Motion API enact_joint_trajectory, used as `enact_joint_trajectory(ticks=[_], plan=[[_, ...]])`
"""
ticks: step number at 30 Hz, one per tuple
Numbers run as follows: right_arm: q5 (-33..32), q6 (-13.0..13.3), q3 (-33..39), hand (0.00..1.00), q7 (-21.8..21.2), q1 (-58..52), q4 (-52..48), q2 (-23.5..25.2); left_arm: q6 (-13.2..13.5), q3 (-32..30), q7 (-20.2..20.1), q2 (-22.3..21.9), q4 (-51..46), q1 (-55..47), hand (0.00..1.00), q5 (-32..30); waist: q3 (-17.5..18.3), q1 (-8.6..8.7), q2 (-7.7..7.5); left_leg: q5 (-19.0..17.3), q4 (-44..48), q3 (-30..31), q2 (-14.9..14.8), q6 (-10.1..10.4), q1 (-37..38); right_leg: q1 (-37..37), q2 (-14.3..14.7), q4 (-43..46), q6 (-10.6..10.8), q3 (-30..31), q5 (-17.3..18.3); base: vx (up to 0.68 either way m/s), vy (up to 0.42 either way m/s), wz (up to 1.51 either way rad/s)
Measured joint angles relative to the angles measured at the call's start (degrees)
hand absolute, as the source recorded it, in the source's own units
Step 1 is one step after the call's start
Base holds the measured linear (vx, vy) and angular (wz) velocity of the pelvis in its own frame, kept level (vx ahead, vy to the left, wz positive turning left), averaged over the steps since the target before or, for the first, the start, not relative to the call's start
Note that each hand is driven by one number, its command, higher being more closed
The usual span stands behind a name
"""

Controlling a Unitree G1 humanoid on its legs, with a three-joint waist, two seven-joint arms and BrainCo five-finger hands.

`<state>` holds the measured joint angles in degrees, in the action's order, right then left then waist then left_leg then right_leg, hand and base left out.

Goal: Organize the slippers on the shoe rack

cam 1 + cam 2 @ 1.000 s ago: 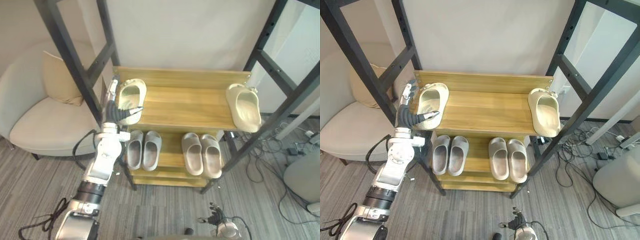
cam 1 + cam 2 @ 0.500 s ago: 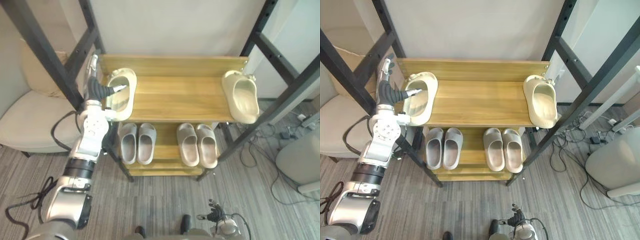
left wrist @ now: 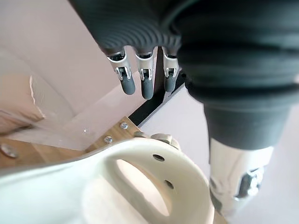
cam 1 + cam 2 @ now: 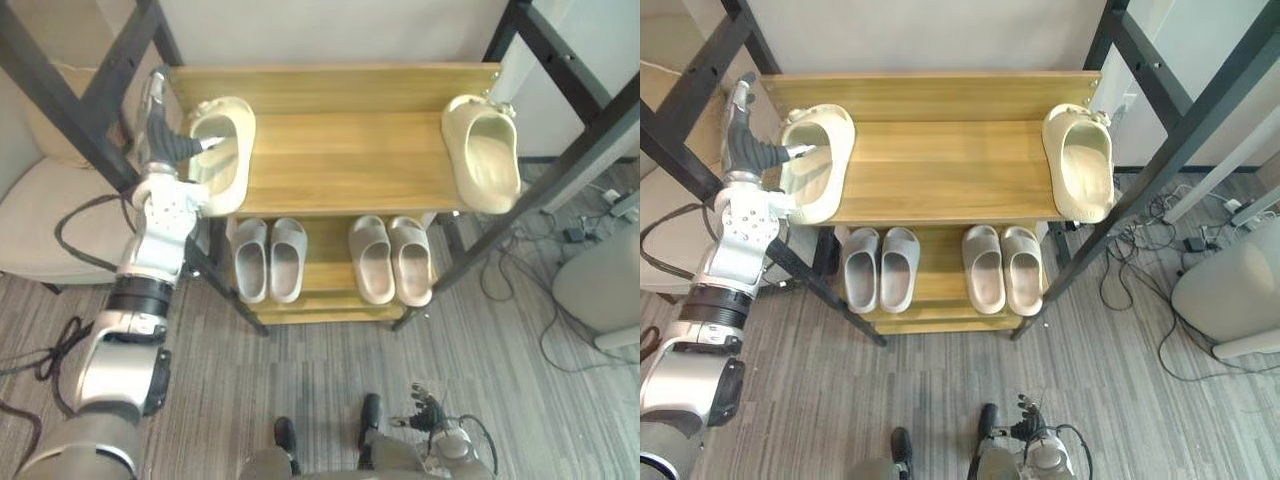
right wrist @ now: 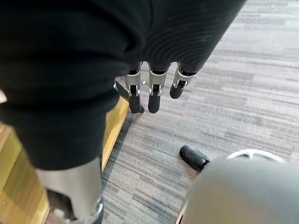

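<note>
A cream slipper (image 4: pixel 222 150) lies at the left end of the wooden rack's top shelf (image 4: pixel 340 165), its heel overhanging the front edge. My left hand (image 4: pixel 165 135) stands against the slipper's outer side, open, with fingers (image 3: pixel 147 86) pointing forward and the thumb reaching over the slipper (image 3: pixel 140 186). A second cream slipper (image 4: pixel 482 150) rests at the shelf's right end, also overhanging the front. Two grey pairs (image 4: pixel 268 258) (image 4: pixel 390 258) sit on the lower shelf. My right hand (image 5: pixel 152 93) hangs low over the floor, open and holding nothing.
Black metal frame posts (image 4: pixel 60 100) (image 4: pixel 560 160) cross in front of both ends of the rack. A beige armchair (image 4: pixel 40 215) stands to the left. A grey rounded object (image 4: pixel 600 290) and loose cables lie on the striped floor at the right.
The whole view has shifted, so the camera has moved. My left hand's thumb now crosses the left slipper farther toward its toe end. Both cream slippers keep their places on the shelf.
</note>
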<state>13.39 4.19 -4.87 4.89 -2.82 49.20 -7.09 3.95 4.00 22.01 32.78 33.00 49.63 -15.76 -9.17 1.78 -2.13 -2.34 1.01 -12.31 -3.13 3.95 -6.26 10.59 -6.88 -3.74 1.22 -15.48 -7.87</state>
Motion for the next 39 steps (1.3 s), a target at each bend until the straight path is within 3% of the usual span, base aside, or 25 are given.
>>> enact_joint_trajectory(ticks=[7,13,19,27,39], plan=[[-1.0,0.7,-0.6,0.00,0.0,-1.0,-3.5,0.9,-1.9,1.4,0.2,0.3,2.4,9.0,0.00,-1.1,-0.9,1.10,-1.57,2.1,-1.1,-0.7,0.1,0.0,-2.7,3.7,-0.1,0.6,-0.2,0.9,-1.3,-0.08,0.002,-0.03],[-2.3,0.8,-0.4,0.00,-0.1,-1.3,-4.3,1.5,-2.9,3.5,0.2,-0.1,2.6,13.9,0.00,-3.5,-1.2,2.30,-1.78,2.3,-1.1,-2.2,0.2,-0.6,-2.7,4.5,0.0,0.5,-0.6,2.3,-2.5,0.00,0.038,-0.12],[-4.5,1.3,-0.4,0.00,-0.3,-2.0,-5.8,2.3,-4.2,5.4,0.2,-0.6,5.2,19.4,0.00,-8.0,-1.3,2.45,-1.72,1.6,-0.8,-3.7,0.5,-0.9,-2.8,5.3,-0.1,0.5,-0.4,3.9,-2.7,-0.01,0.053,-0.13],[-4.7,1.8,0.1,0.00,-0.3,-2.5,-5.8,2.3,-4.6,5.6,0.1,-0.4,5.7,19.7,0.00,-9.5,-1.5,2.63,-1.46,-0.6,2.4,-4.9,0.4,-1.2,-3.6,5.3,-0.2,0.5,-0.2,5.3,-2.8,-0.03,0.056,-0.08],[-4.6,1.8,0.2,0.00,-0.3,-1.7,-4.5,2.0,-4.4,2.9,0.2,-0.4,-7.2,11.1,0.00,-10.6,-2.1,2.39,-0.70,-0.9,2.3,-2.8,0.7,-1.2,-1.5,1.8,-0.3,-0.4,0.0,3.5,-2.6,-0.02,0.035,0.07]])
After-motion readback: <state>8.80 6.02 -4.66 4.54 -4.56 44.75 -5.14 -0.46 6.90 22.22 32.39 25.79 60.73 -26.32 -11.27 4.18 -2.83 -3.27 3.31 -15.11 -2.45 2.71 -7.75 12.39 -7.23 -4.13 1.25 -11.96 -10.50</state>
